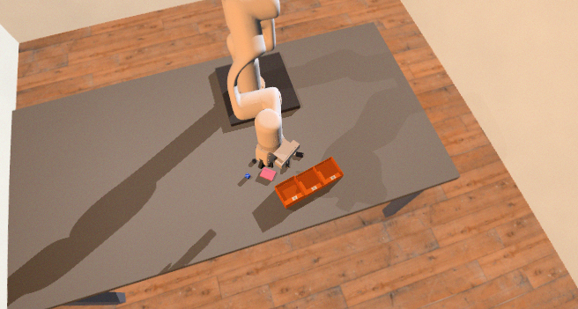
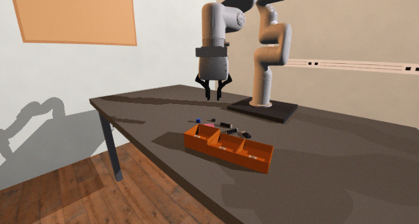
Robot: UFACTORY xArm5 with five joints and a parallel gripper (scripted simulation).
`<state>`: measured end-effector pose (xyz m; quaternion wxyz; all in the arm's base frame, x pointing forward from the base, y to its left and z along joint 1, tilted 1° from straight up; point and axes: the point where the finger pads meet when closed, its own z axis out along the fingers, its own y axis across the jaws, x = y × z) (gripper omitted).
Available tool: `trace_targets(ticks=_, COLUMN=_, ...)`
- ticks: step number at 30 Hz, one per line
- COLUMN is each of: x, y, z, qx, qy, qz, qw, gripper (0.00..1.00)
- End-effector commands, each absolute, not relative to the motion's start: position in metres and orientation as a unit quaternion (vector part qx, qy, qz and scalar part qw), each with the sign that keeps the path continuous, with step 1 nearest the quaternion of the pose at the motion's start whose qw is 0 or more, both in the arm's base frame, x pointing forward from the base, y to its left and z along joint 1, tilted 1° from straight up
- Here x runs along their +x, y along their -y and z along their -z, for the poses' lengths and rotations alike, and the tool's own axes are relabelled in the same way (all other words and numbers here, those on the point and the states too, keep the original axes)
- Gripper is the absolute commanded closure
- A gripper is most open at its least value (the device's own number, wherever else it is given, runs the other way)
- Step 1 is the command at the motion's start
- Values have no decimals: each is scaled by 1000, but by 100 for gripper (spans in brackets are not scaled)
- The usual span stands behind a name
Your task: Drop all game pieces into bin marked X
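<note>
My gripper (image 2: 213, 94) hangs well above the table with its fingers partly apart and nothing between them. In the top view it (image 1: 273, 163) hides part of the row of small objects. A small blue die (image 1: 247, 175) lies on the table and also shows in the side view (image 2: 198, 119). A flat pink piece (image 1: 267, 173) (image 2: 209, 125) lies next to it. Several small dark pieces lie behind the bins, among them a cylinder (image 2: 225, 125) and a stubby one (image 2: 246, 134). Three joined orange bins (image 1: 309, 181) (image 2: 228, 147) stand flat in a row. Their labels are too small to read.
The arm's dark base plate (image 1: 256, 86) sits behind the objects. The table's front edge runs close in front of the bins.
</note>
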<state>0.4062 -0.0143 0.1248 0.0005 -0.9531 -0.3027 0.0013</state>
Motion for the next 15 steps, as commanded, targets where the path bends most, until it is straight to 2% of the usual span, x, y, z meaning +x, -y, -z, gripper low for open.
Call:
trace_targets(ticks=1, x=402, y=55, z=-107, qx=-952, qy=305, qz=3, qw=-2, gripper=68)
trace_targets(ticks=7, x=393, y=100, z=-87, qx=-952, qy=305, qz=3, qw=-2, gripper=68)
trace_targets(ticks=15, x=391, y=122, z=-81, qx=-952, qy=305, qz=3, qw=-2, gripper=68)
